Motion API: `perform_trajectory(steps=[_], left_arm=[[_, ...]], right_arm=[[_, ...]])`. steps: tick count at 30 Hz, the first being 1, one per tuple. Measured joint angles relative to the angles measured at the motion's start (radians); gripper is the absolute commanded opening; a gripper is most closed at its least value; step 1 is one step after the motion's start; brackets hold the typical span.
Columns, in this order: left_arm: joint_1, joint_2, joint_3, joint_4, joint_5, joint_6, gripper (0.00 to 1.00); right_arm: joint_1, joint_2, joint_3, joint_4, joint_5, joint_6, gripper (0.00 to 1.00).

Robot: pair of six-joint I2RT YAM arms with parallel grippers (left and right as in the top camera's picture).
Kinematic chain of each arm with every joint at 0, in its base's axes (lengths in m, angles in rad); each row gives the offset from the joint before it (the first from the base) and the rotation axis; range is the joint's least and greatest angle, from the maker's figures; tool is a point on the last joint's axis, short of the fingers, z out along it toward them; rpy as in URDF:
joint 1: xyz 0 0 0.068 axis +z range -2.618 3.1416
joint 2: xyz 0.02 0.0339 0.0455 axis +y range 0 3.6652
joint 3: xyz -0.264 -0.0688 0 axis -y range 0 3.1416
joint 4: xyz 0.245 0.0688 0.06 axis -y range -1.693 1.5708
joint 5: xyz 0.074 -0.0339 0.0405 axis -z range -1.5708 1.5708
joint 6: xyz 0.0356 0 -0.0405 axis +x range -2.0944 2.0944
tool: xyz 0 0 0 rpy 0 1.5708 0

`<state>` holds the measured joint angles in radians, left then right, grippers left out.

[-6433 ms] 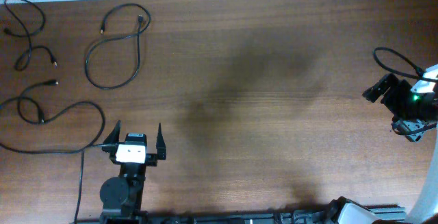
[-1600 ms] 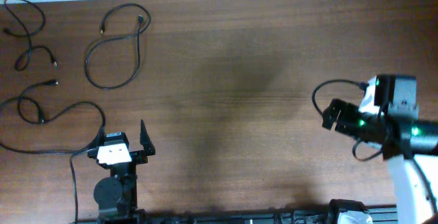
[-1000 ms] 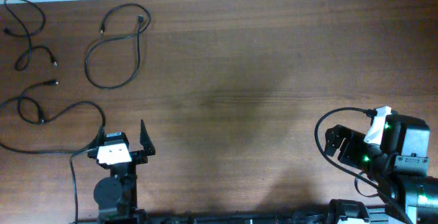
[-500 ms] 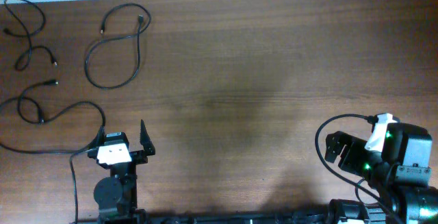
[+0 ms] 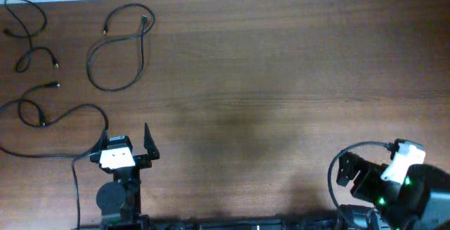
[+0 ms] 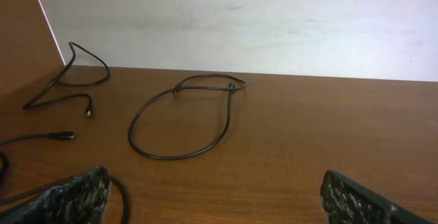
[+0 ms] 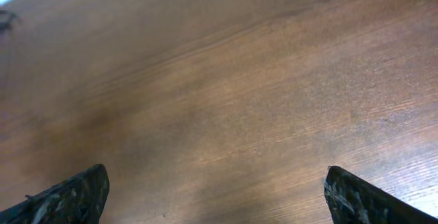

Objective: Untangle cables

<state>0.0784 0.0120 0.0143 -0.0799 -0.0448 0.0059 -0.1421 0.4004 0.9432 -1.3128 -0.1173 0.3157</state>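
Three thin black cables lie apart at the table's far left: a squiggled one, a looped one and a long one that runs past my left gripper. My left gripper is open and empty, just right of the long cable's bend. The left wrist view shows the looped cable, the squiggled cable, a plug of the long cable, and the open fingers. My right gripper is at the front right, open and empty over bare wood.
A thicker black wire loops off the right arm near the table's front edge. The left arm's base stands at the front edge. A white wall borders the table's far side.
The right arm has drawn back toward the table's front right edge, its gripper open and empty. The left gripper and the cables have not moved in the last second.
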Motion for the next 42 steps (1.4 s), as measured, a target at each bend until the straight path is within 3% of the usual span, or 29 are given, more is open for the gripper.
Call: perform_trajectory(steps=[13, 21, 34, 42], left_arm=[[0.0, 0.0, 0.0, 0.0, 0.0, 0.0, 0.99], [0.0, 0.001, 0.0, 0.0, 0.0, 0.0, 0.99], [0.0, 0.001, 0.0, 0.0, 0.0, 0.0, 0.99], [0.0, 0.001, 0.0, 0.0, 0.0, 0.0, 0.99]], right_arm=[[0.0, -0.21, -0.002, 0.023, 0.0, 0.003, 0.99], [-0.012, -0.239, -0.093, 0.465, -0.001, -0.033, 0.99], [0.016, -0.384, -0.587, 1.039, -0.061, -0.053, 0.99], [0.016, -0.385, -0.761, 1.196, -0.061, -0.054, 0.99]])
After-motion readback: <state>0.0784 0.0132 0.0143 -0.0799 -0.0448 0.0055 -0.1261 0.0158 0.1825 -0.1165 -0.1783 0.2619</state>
